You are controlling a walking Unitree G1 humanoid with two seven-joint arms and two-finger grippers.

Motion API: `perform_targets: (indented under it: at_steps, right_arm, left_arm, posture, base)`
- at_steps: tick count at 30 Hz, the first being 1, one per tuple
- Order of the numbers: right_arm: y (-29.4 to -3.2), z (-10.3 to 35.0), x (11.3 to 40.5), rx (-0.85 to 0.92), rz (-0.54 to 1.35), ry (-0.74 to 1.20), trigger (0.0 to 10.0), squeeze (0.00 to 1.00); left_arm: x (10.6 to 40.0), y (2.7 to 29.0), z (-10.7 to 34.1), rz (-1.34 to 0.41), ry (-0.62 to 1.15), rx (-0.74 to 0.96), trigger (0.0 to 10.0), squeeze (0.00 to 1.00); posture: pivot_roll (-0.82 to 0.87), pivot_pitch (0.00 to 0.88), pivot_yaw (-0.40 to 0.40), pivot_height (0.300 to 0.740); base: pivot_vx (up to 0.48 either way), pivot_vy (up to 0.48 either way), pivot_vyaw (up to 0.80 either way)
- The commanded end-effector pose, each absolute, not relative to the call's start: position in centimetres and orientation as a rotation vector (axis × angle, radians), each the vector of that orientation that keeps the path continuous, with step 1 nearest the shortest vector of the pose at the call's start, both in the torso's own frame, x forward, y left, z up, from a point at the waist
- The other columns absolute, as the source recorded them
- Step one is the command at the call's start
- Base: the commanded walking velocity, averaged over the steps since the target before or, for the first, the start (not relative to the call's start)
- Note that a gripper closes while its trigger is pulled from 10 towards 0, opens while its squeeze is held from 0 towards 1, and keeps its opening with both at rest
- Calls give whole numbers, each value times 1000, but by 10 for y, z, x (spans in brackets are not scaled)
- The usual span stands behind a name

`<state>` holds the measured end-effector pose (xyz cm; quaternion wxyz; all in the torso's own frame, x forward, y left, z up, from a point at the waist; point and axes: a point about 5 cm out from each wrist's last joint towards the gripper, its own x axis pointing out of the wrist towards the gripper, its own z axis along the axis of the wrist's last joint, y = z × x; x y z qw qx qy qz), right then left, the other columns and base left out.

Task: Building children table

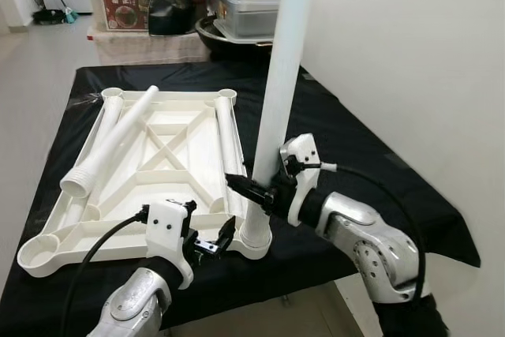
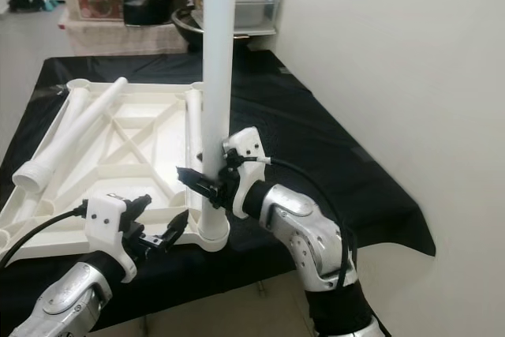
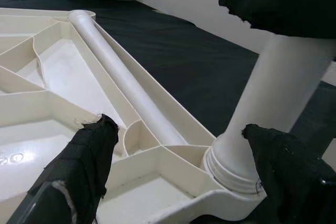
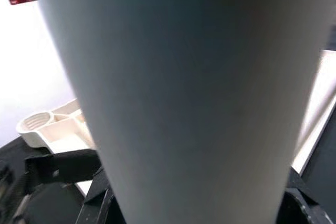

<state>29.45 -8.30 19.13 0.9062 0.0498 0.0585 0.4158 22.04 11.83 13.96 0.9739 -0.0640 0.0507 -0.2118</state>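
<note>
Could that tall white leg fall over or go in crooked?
Maybe. The upright leg stands in the corner socket of the upside-down tabletop, held low by the right gripper, so its tall top could tip. The left gripper is open at the tabletop's edge, so the tabletop might slide.

White plastic tabletop lying upside down, ribbed underside up, just ahead of the left gripper, one white leg standing upright in its near corner socket, clasped by the right gripper, other legs lying loose across it
</note>
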Motion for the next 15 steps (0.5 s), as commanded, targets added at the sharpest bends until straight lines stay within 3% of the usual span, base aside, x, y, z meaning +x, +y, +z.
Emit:
perform_targets:
  at_steps: [1, 2, 3, 4, 5, 7, 9, 12, 13, 15]
  right_arm:
    - [-86, 177, 298, 134, 815, 211, 0, 0]
    - [-107, 160, 321, 139, 473, 299, 0, 0]
    - [-107, 160, 321, 139, 473, 299, 0, 0]
    - [-120, 152, 326, 166, 277, 336, 0, 0]
    - [-120, 152, 326, 166, 277, 336, 0, 0]
    - [-130, 144, 325, 194, 83, 368, 0, 0]
    - [-130, 144, 322, 197, 53, 365, 0, 0]
    - [-110, 156, 314, 205, 47, 321, 0, 0]
    - [-101, 161, 312, 213, 59, 310, 2627, 0]
    - [-93, 165, 311, 210, 80, 303, 2627, 0]
  left_arm:
    - [220, 119, 139, -425, 109, -133, 10000, 0]
    - [219, 119, 138, -426, 111, -134, 10000, 0]
    - [219, 119, 138, -426, 111, -134, 10000, 0]
    - [218, 119, 137, -427, 114, -138, 10000, 0]
    - [218, 119, 137, -427, 114, -138, 10000, 0]
    - [219, 118, 136, -429, 116, -141, 10000, 0]
    - [219, 118, 136, -429, 117, -141, 10000, 0]
    - [218, 116, 134, -441, 124, -144, 10000, 0]
    - [218, 116, 134, -442, 125, -144, 10000, 0]
    - [218, 115, 133, -442, 125, -143, 10000, 0]
  posture:
    - [185, 0, -102, 740]
    - [180, 0, -102, 740]
    - [180, 0, -102, 740]
    - [180, 0, -101, 740]
    - [180, 0, -101, 740]
    - [181, 0, -99, 740]
    - [181, 0, -99, 740]
    - [172, 0, -92, 740]
    - [174, 0, -94, 740]
    - [175, 0, -94, 740]
  base:
    - [0, 0, 0]
    - [0, 0, 0]
    - [0, 0, 0]
    - [0, 0, 0]
    - [0, 0, 0]
    - [0, 0, 0]
    - [0, 0, 0]
    - [0, 0, 0]
    - [0, 0, 0]
    - [0, 0, 0]
